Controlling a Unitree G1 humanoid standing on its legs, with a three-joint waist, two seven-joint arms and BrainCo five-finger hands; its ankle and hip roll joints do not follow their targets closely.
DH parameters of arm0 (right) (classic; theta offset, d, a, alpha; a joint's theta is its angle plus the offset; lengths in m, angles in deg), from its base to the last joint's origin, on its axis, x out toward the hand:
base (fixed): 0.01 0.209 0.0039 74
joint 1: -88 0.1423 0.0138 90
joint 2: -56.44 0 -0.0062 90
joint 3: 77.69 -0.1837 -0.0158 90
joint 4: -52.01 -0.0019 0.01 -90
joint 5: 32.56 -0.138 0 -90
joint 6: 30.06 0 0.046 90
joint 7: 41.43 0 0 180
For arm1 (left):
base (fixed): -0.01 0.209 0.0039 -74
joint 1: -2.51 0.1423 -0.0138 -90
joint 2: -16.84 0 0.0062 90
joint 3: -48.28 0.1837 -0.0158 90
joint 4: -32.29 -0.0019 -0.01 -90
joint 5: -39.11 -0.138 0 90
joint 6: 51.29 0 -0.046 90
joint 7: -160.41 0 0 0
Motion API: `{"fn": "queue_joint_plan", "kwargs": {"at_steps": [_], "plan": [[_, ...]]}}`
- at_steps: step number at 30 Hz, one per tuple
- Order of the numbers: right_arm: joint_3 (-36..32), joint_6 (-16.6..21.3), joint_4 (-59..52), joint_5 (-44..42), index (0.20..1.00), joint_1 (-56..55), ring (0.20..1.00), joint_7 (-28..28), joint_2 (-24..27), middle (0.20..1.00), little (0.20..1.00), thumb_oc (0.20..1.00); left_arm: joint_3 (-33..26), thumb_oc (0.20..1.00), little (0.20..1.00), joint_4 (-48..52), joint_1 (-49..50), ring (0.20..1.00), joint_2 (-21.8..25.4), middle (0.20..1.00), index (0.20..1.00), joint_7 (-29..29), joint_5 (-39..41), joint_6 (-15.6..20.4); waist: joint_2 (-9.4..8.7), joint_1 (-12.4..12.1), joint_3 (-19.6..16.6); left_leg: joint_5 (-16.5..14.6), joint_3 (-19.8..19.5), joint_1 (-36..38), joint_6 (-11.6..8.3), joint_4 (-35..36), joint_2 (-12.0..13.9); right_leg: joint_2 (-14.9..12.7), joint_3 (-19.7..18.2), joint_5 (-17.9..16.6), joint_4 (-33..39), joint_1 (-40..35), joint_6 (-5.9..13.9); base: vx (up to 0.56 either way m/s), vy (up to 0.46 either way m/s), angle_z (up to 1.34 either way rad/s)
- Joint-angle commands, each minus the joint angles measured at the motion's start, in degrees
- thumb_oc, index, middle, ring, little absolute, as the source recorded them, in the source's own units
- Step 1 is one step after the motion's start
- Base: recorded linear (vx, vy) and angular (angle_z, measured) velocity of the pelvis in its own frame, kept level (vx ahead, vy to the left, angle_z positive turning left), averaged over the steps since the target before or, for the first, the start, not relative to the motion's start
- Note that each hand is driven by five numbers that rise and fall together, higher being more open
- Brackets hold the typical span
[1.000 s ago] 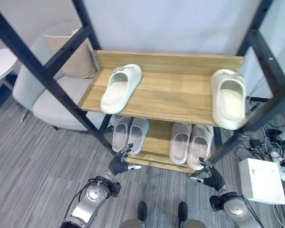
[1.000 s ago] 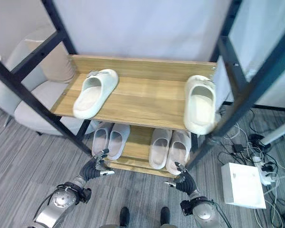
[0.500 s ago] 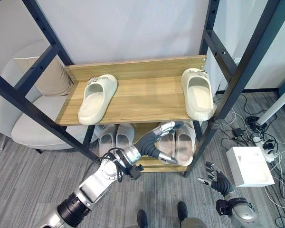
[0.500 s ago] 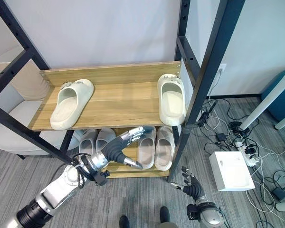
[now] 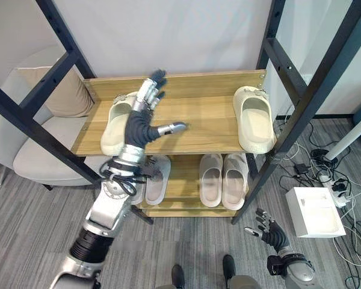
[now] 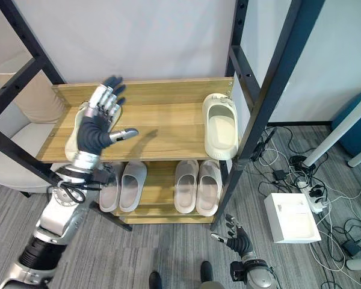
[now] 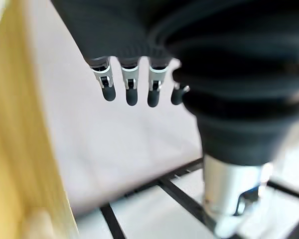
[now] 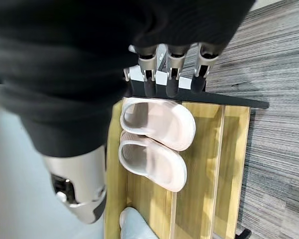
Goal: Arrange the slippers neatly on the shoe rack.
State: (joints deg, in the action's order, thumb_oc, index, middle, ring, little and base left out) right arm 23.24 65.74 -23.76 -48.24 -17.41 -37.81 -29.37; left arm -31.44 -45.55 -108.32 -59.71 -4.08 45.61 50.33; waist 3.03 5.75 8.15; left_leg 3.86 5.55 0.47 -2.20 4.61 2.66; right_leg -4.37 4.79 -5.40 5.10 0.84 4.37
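Left hand (image 5: 138, 123) was raised over the shoe rack's (image 5: 207, 123) top shelf, fingers spread, holding nothing, in front of the left slipper (image 5: 113, 129) at the shelf's left end. Right slipper (image 5: 254, 118) lay at the right end. Right hand (image 5: 266, 230) hung low, fingers relaxed. Lower shelf held two slipper pairs (image 5: 221, 179).

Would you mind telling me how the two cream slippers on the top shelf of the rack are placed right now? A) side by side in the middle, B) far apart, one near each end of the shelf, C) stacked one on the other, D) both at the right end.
B: one cream slipper lies at the right end of the top shelf, the other slipper at the left end, partly behind the raised, open left hand.
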Motion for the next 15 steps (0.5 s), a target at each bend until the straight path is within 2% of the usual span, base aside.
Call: {"fn": "queue_joint_plan", "kwargs": {"at_steps": [1,3,5,7,11,13,15], "plan": [[1.15,4.92,-2.24,0.56,1.000,0.97,1.000,0.81,1.05,1.000,1.000,1.000,0.83,1.000,1.000,-6.57,-8.88,1.000,6.10,1.000,1.000,10.33,-18.44,0.68,-1.43,0.13,-0.87,-5.82,-1.77,2.43,-1.93,0.39,1.15,-2.52,2.65,6.01,-0.10,-4.12,3.95,0.03,-0.001,0.00],[1.54,5.39,-2.32,0.23,1.000,0.86,1.000,0.71,1.40,1.000,1.000,1.000,0.48,1.000,1.000,-8.44,-9.53,1.000,10.20,1.000,1.000,12.53,-23.95,-0.75,-1.27,0.22,-1.02,-5.84,-1.59,2.46,-2.04,0.39,1.18,-2.56,2.63,5.92,-0.10,-4.05,4.10,0.04,-0.002,-0.03],[1.98,5.99,-1.63,-0.46,1.000,0.69,1.000,0.34,2.53,1.000,1.000,1.000,0.86,1.000,1.000,-14.15,-11.11,1.000,17.93,1.000,1.000,15.62,-34.85,-5.27,-1.02,0.38,-1.33,-6.02,-1.34,2.59,-2.18,0.39,1.31,-2.51,2.45,5.77,-0.10,-3.87,4.30,0.05,-0.001,-0.02],[2.00,6.13,-1.78,-0.54,1.000,0.55,1.000,0.00,3.47,1.000,1.000,1.000,1.29,1.000,1.000,-16.91,-11.84,1.000,21.55,1.000,1.000,15.93,-39.62,-7.70,-0.93,0.55,-1.41,-6.08,-1.14,2.58,-2.27,0.39,1.39,-2.49,2.33,5.65,-0.10,-3.74,4.39,0.04,-0.001,-0.02],[2.04,6.22,-2.35,-0.70,1.000,0.28,1.000,-0.56,4.43,1.000,1.000,1.000,1.77,1.000,1.000,-20.39,-12.19,1.000,24.99,1.000,1.000,15.64,-43.44,-9.85,-1.03,0.65,-1.33,-6.14,-1.06,2.47,-2.32,0.39,1.45,-2.44,2.14,5.54,-0.10,-3.47,4.46,0.01,-0.003,-0.02],[1.67,6.04,-3.18,-0.61,1.000,-0.41,1.000,-1.19,5.20,1.000,1.000,1.000,1.75,1.000,1.000,-23.64,-11.97,1.000,28.21,1.000,1.000,14.34,-46.28,-11.33,-1.11,0.91,-1.43,-6.26,-0.82,2.37,-2.32,0.39,1.41,-2.41,1.77,5.35,-0.10,-2.95,4.51,0.05,-0.004,-0.08],[1.78,5.92,-3.51,-0.45,1.000,-0.61,1.000,-1.54,5.43,1.000,1.000,1.000,1.92,1.000,1.000,-25.53,-11.92,1.000,28.68,1.000,1.000,13.62,-47.53,-12.07,-1.17,1.10,-1.40,-6.27,-0.65,2.26,-2.35,0.39,1.44,-2.36,1.72,5.33,-0.10,-2.72,4.53,0.04,-0.003,-0.08]]}}
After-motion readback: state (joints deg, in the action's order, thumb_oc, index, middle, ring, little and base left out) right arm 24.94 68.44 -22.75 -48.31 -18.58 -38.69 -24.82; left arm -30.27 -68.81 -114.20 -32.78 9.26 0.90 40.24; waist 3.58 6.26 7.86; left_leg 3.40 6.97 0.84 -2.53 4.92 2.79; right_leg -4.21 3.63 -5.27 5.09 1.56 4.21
